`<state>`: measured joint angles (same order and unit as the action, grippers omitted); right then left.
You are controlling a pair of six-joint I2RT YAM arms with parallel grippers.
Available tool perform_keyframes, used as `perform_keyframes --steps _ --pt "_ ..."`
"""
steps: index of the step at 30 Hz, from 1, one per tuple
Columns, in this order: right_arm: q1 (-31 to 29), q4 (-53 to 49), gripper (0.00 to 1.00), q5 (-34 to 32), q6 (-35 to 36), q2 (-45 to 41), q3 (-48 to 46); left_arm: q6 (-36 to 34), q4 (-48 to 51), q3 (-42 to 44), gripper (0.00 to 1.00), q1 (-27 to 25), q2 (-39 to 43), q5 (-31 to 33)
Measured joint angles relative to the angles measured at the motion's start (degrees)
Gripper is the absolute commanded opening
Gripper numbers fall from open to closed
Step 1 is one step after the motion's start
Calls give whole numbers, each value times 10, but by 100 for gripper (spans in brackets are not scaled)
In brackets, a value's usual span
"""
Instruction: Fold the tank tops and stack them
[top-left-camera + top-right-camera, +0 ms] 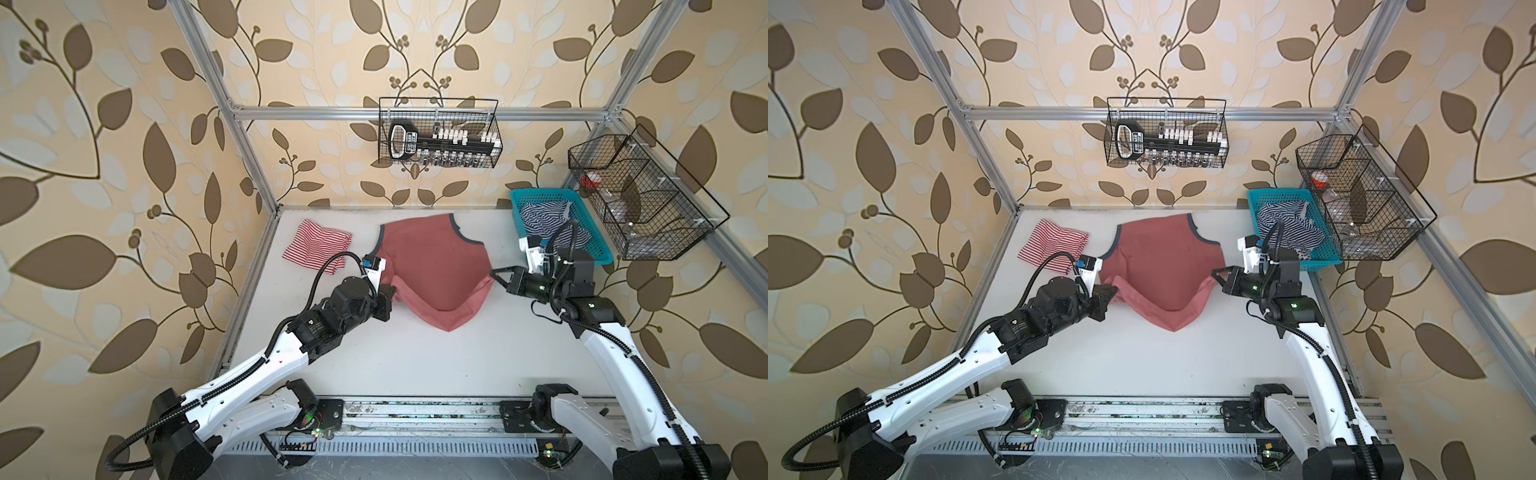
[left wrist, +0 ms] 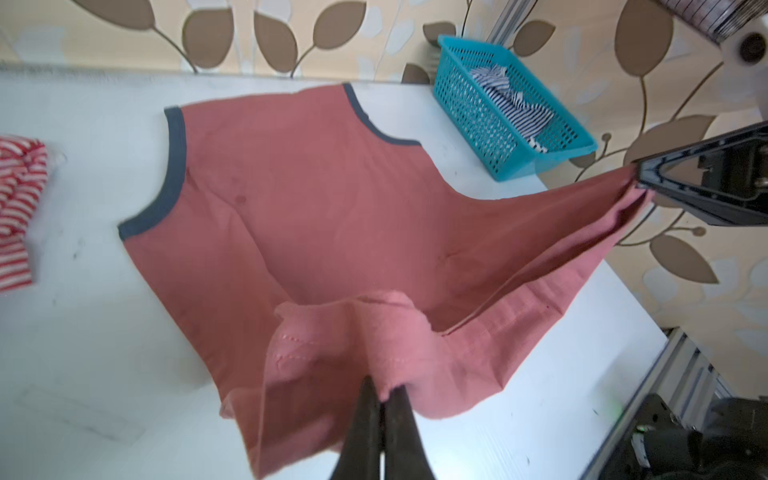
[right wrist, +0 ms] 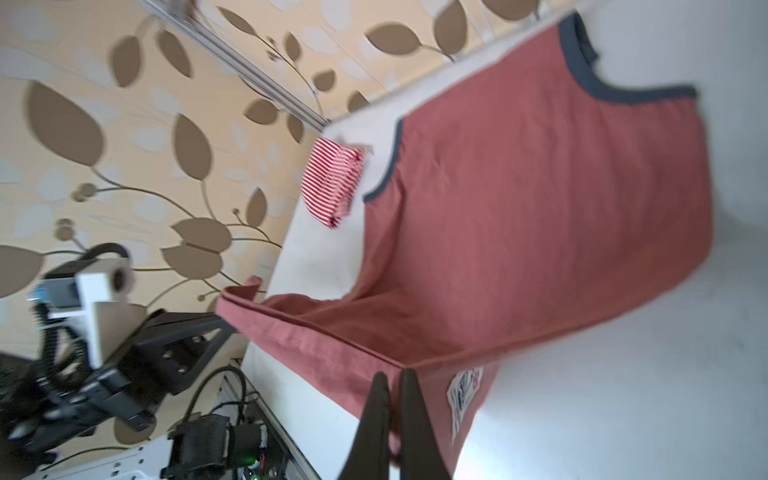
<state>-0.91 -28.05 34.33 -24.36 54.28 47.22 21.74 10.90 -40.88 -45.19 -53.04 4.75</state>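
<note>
The dusty red tank top (image 1: pixel 436 257) (image 1: pixel 1163 257) with navy trim has its shoulder end flat on the white table (image 1: pixel 415 365). Its hem is lifted and sags in the middle between my two grippers. My left gripper (image 1: pixel 390 291) (image 2: pixel 384 388) is shut on the hem's left corner. My right gripper (image 1: pixel 494 274) (image 3: pixel 395 376) is shut on the right corner, beside a blue-white badge print (image 3: pixel 463 390). The red-and-white striped tank top (image 1: pixel 318 245) (image 1: pixel 1054 245) lies folded at the back left, apart from both grippers.
A blue plastic basket (image 1: pixel 544 193) holding navy-striped cloth stands at the back right, just behind my right arm. One wire basket (image 1: pixel 438 133) hangs on the back wall and another (image 1: pixel 640 199) on the right frame. Aluminium posts edge the table.
</note>
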Motion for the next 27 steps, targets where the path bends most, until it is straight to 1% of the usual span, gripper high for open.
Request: perform_keyframes --steps 2,4,8,11,14,17,19,22,24,25,26,27 --pt "-1 -48 0 -36 13 0 -7 13 27 4 0 -29 1 12" --pt "-1 -83 0 -67 22 0 -7 24 50 5 8 -57 -2 20" --pt "-2 -135 1 -117 34 0 -7 48 82 6 19 -124 -26 30" --pt "-4 -167 1 -150 39 0 -7 73 100 9 24 -186 -46 38" --pt "-5 -195 4 -177 43 -1 -7 102 123 9 31 -251 -61 48" --pt "-6 -217 5 -194 45 -8 -7 135 156 9 32 -309 -67 60" --pt "-8 -231 5 -208 46 -14 -7 158 181 9 32 -338 -67 68" --pt "-17 -258 12 -241 48 -18 -6 190 221 9 32 -367 -64 85" --pt "-31 -279 18 -272 48 -19 -3 203 244 9 32 -370 -52 104" --pt "-41 -290 25 -290 44 -19 0 210 257 9 32 -370 -39 124" --pt "-50 -298 34 -304 40 -19 3 216 270 6 32 -370 -24 149" --pt "-57 -302 36 -314 40 -19 6 221 281 3 32 -370 -11 169"
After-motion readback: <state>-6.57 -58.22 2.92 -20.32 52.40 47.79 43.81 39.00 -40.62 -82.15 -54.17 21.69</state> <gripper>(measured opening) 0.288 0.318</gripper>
